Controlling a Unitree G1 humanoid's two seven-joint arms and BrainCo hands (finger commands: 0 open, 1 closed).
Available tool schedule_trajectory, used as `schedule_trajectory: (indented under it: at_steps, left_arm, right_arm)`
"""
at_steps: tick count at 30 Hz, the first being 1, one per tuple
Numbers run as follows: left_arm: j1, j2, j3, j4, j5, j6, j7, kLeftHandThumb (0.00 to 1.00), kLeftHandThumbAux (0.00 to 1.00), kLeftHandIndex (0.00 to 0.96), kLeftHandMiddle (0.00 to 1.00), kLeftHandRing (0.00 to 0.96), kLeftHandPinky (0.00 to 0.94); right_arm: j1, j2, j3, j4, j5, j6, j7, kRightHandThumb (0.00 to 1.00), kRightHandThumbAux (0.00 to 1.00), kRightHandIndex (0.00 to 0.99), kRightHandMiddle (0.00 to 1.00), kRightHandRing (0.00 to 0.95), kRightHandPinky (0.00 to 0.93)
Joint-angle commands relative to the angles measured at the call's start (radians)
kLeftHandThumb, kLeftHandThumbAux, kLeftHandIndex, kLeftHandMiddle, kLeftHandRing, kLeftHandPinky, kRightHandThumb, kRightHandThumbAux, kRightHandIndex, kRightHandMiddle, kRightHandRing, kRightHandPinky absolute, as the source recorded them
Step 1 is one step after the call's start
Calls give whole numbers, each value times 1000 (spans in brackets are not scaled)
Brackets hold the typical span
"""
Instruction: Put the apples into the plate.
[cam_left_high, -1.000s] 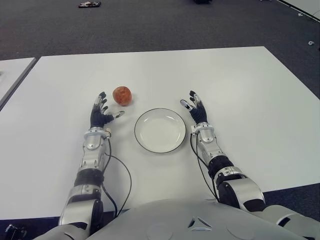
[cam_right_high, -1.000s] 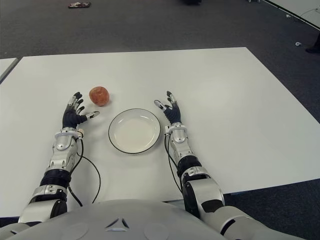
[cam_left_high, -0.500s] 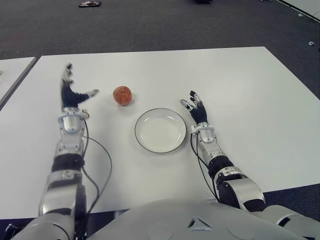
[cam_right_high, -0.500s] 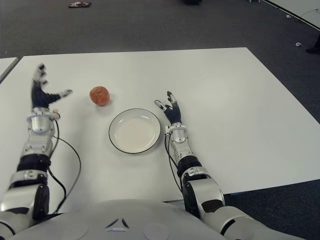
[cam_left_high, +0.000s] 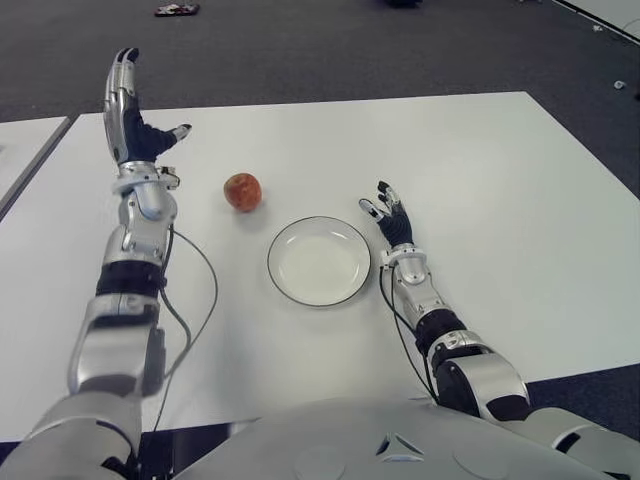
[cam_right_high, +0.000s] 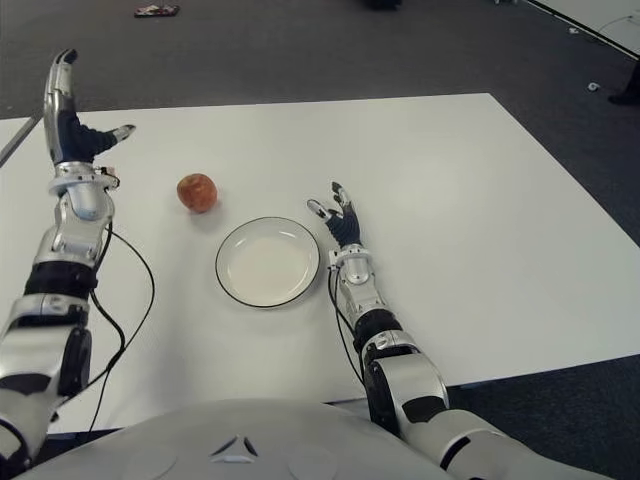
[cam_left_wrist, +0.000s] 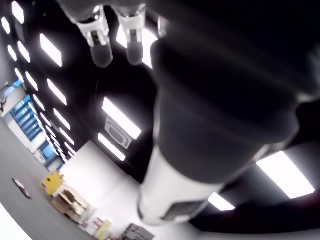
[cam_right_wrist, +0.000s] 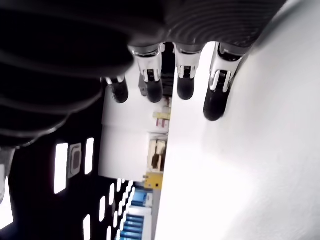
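One red apple (cam_left_high: 243, 191) lies on the white table (cam_left_high: 500, 180), a little beyond and to the left of the white plate (cam_left_high: 319, 262), which has a dark rim and holds nothing. My left hand (cam_left_high: 135, 115) is raised high above the table's far left, well left of the apple, fingers spread and pointing up, holding nothing. The left wrist view shows its fingers (cam_left_wrist: 100, 37) against the ceiling lights. My right hand (cam_left_high: 390, 218) shows just right of the plate, fingers straight and holding nothing. Its fingertips (cam_right_wrist: 212, 102) appear stretched out in the right wrist view.
A second white table (cam_left_high: 25, 150) edge shows at the far left across a narrow gap. Dark carpet (cam_left_high: 350, 50) lies beyond the table. A small flat object (cam_left_high: 178, 10) lies on the floor far back.
My left arm has lifted from beside the apple, swung out to the left and risen high, its palm turning upright. The apple, the plate and the right hand have stayed put.
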Motion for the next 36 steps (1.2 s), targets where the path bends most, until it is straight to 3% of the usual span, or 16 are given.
schedule_trajectory:
  at_steps: [1,6,13,20,25,30,36]
  left_arm:
    - [-43,36,-51,62,55,-18,43,0,437,0,0,0,0]
    - [-118,65,-112,82,110,-22,57,0,438,0,0,0,0]
    - [-163,93,-187,110,180,-10,84,0,407,0,0,0,0]
    - [-251,82,-291,196,249,-24,95,2,370,0,0,0,0]
    - [-278,84,-340,230,264,-38,84,14,357,0,0,0,0]
    - [-297,47,-422,239,320,-4,69,41,348,0,0,0,0]
    - [-300,39,-458,232,317,-8,15,51,335,0,0,0,0]
  right_arm:
    - [-4,0,4,24,-9,16,-9,0,452,0,0,0,0]
    - [-10,1,5,34,-11,19,-10,0,453,0,0,0,0]
    - [-13,4,6,41,-9,18,-10,0,454,0,0,0,0]
    - [-17,9,4,51,-4,16,-4,0,462,0,0,0,0]
    - [-20,11,5,56,-6,15,-6,0,471,0,0,0,0]
    - [-20,12,11,54,-15,20,-16,0,487,0,0,0,0]
    - [-17,9,18,53,-22,20,-26,0,497,0,0,0,0]
